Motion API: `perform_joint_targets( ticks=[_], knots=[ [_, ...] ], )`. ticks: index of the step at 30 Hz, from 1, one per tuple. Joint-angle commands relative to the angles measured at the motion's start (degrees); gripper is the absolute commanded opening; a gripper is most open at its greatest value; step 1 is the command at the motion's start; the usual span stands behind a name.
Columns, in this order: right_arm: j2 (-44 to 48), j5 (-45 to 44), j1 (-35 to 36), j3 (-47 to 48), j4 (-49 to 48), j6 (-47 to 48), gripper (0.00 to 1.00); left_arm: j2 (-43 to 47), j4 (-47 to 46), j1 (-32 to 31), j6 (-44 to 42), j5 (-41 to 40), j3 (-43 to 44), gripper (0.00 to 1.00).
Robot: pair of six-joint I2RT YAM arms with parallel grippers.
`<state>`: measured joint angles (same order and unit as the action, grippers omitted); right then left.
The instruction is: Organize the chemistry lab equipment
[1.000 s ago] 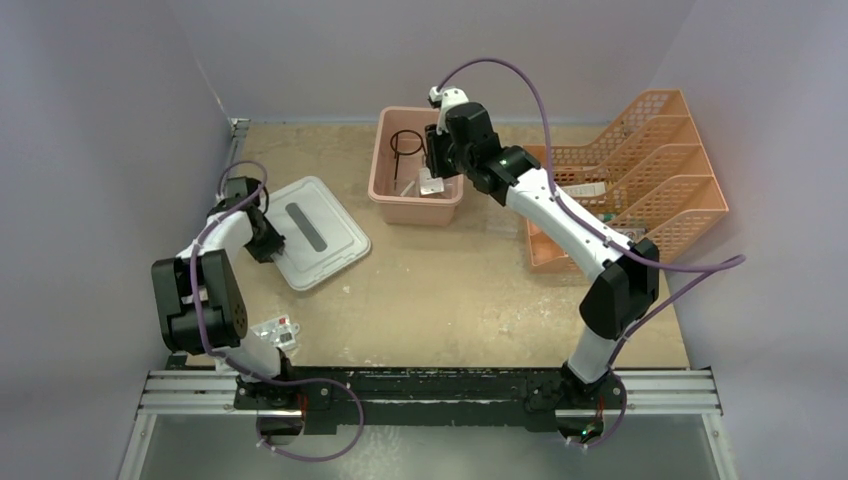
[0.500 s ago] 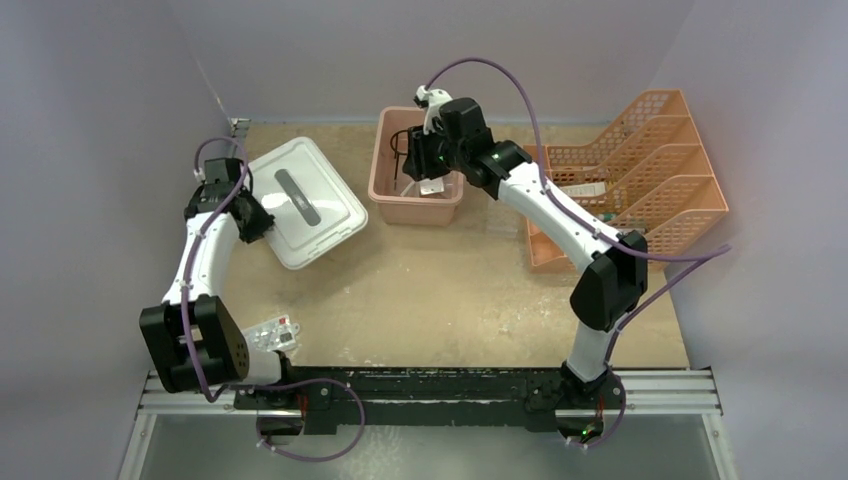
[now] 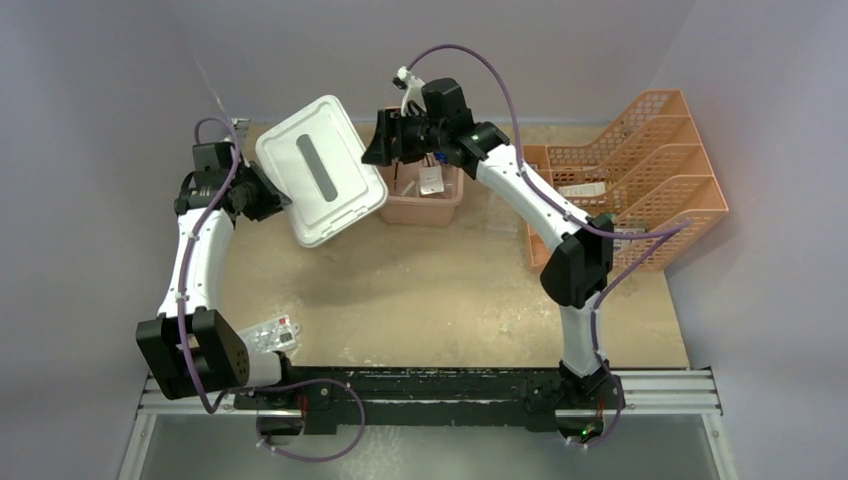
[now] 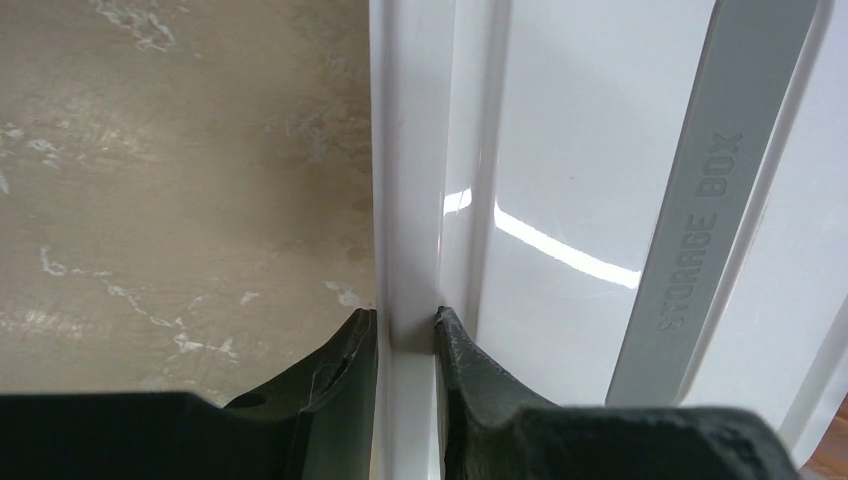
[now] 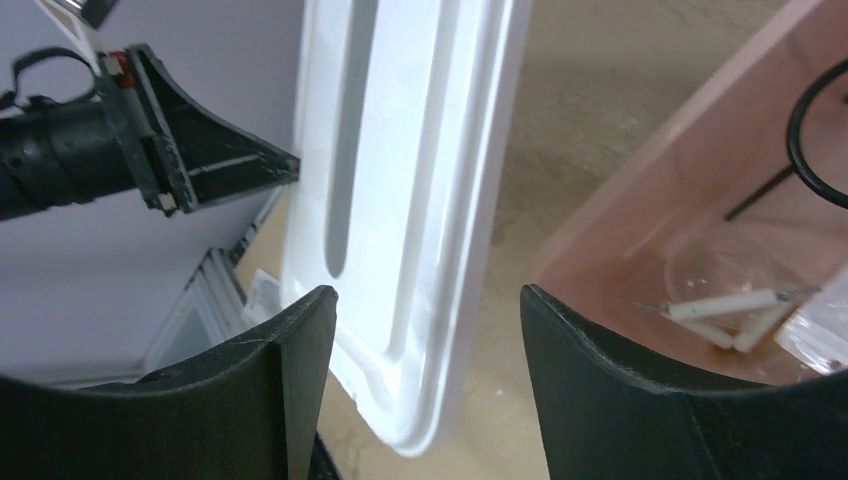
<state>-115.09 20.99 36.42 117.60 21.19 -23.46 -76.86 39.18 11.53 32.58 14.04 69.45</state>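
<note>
Tan tabletop (image 3: pixel 450 290) carries orange mesh racks (image 3: pixel 640 190) at the right. The white lid (image 3: pixel 320 170) hangs tilted above the table, just left of the pink tub (image 3: pixel 425 208). The left gripper (image 4: pixel 405 335) is pinched tight on the lid's rim, one finger on each face. The right gripper (image 5: pixel 425 300) stands wide open and holds nothing. The lid's near corner sits in the gap between its fingers, and the tub's contents lie beyond its right finger: a black wire ring (image 5: pixel 815 150), clear glassware (image 5: pixel 715 265), a wire triangle (image 5: pixel 740 310) and a small white packet (image 5: pixel 820 335).
</note>
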Motion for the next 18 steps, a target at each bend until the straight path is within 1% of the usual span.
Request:
perform_joint_targets(
  ticks=[1, 3, 5, 8, 10, 12, 14, 16, 18],
  knots=[
    [-2.3, 7.6, -1.4, 6.3, -0.5, -8.8, 0.71, 1.7, -4.7, -1.7, 0.3, 5.6, 2.3, 0.11],
    [-4.4, 9.6, -2.2, 7.8, -0.7, -11.7, 0.71, 1.6, -5.0, -2.2, 0.0, 5.9, 2.3, 0.11],
    [-5.8, 9.6, -2.5, 9.5, 0.4, -12.9, 0.71, 1.6, -5.8, -2.7, 0.0, 6.5, 2.2, 0.11],
    [-6.6, 11.9, -3.0, 10.3, -1.0, -14.4, 0.70, 1.2, -6.3, -3.4, -0.5, 7.3, 2.3, 0.11],
    [-6.7, 14.6, -3.3, 10.0, -3.2, -16.1, 0.67, 1.1, -6.6, -3.9, -1.0, 7.6, 2.4, 0.11],
    [-6.5, 17.0, -3.6, 8.8, -5.9, -18.1, 0.58, 0.9, -6.8, -4.3, -1.5, 7.8, 2.6, 0.11],
    [-4.9, 17.9, -4.1, 5.4, -9.7, -20.4, 0.46, 0.6, -6.8, -4.3, -2.0, 7.4, 3.0, 0.11],
    [-2.4, 18.5, -4.7, -0.3, -15.9, -22.9, 0.36, 0.4, -6.7, -4.4, -2.1, 7.2, 3.1, 0.11],
    [-0.4, 19.5, -5.4, -3.8, -22.1, -25.5, 0.27, 0.4, -7.0, -4.4, -1.6, 7.1, 3.2, 0.11]
  ],
)
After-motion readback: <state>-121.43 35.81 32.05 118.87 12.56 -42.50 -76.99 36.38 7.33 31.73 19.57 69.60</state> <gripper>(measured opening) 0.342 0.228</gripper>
